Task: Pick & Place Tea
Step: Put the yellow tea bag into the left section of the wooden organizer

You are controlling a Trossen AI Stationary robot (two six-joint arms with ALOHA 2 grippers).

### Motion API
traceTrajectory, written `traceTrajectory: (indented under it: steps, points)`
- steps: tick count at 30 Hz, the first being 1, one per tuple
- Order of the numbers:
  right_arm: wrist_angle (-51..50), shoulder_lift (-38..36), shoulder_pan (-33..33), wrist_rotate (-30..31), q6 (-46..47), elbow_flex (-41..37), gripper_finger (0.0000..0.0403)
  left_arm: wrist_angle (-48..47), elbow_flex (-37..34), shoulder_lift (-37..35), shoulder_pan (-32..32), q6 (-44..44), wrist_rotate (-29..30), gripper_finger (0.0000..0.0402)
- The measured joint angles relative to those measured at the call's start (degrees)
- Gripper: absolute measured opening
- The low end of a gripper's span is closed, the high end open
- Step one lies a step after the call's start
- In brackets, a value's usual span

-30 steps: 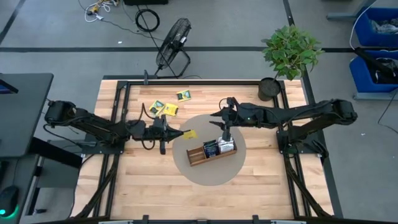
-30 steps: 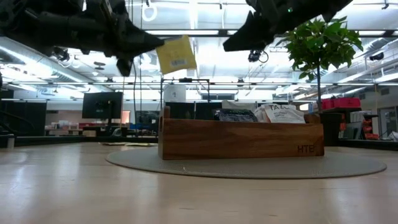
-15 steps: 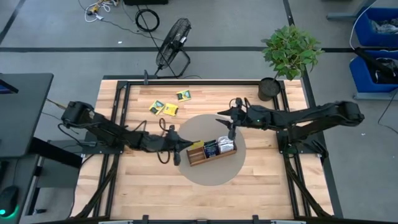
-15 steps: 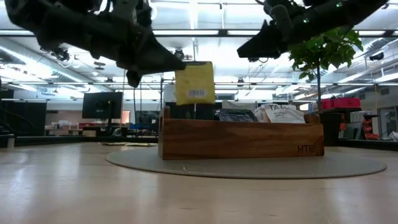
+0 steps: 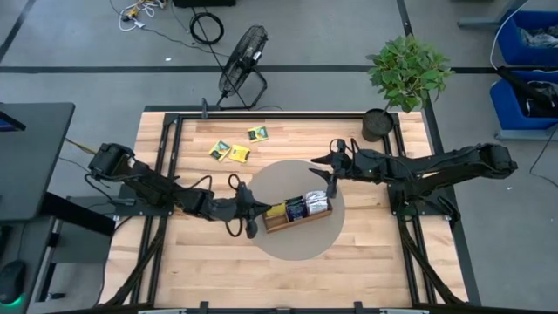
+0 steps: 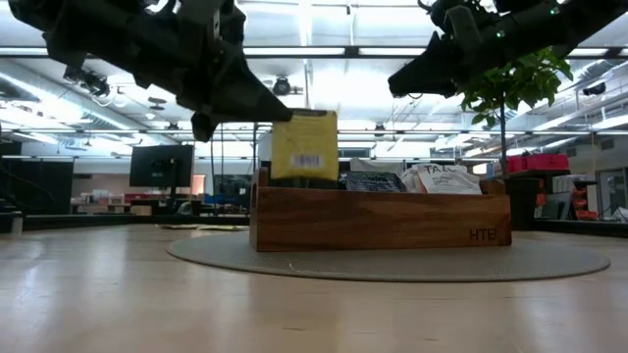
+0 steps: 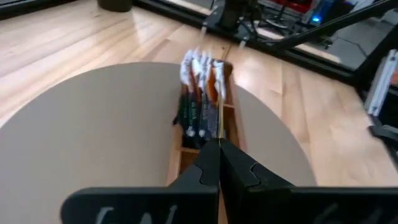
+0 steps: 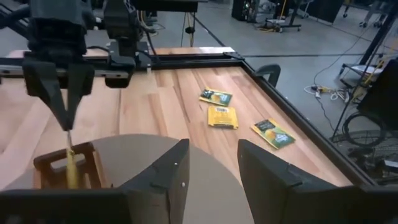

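One yellow sachet (image 6: 304,147) is the item in transit. It is pinched by its upper edge in the left gripper (image 6: 278,111), whose fingers are closed on it. Compared with a second ago, the left arm has carried this sachet from over the upper-left part of the disc to directly above the left end compartment of the wooden tray (image 5: 297,212). It has also descended: in the low view the sachet's lower edge now sits at or just behind the tray's near wall, whereas half a second ago it hung clear above it. The sachet hangs roughly upright.

The right gripper (image 5: 329,174) hovers just beyond the tray's right end with its fingers apart, holding nothing; it has drifted slightly outward over the same interval.

Three loose sachets (image 5: 234,147) lie on the table (image 5: 166,262) beyond the round mat (image 5: 296,244), well apart from the tray. The middle and right compartments already hold sachets.

Assessment: the placement step is nearly complete. Remaining action is a short further descent, then release into the left compartment. Three pick-ups appear to remain.
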State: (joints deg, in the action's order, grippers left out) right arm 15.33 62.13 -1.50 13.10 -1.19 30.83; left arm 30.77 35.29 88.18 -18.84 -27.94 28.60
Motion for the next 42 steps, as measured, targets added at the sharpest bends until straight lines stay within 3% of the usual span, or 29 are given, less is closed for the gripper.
traceTrajectory:
  steps: [8,19,29,42]
  points:
    - [0.09,0.00,0.00,0.00,-0.30,0.02,0.0143,-3.77,0.00,0.00,-0.07,-1.73,0.79,0.0001]
    - [0.07,0.00,0.04,-0.02,-0.76,0.04,0.0143,-3.61,-0.04,0.82,0.86,-2.01,2.78,0.0001]
    - [-0.12,0.02,0.04,-0.02,-1.02,0.07,0.0143,-1.54,-0.04,6.63,1.10,-4.39,2.45,0.0002]
    - [-0.48,0.02,0.04,-0.04,-1.00,0.07,0.0143,-0.79,-0.04,6.71,0.88,-4.95,1.60,0.0004]
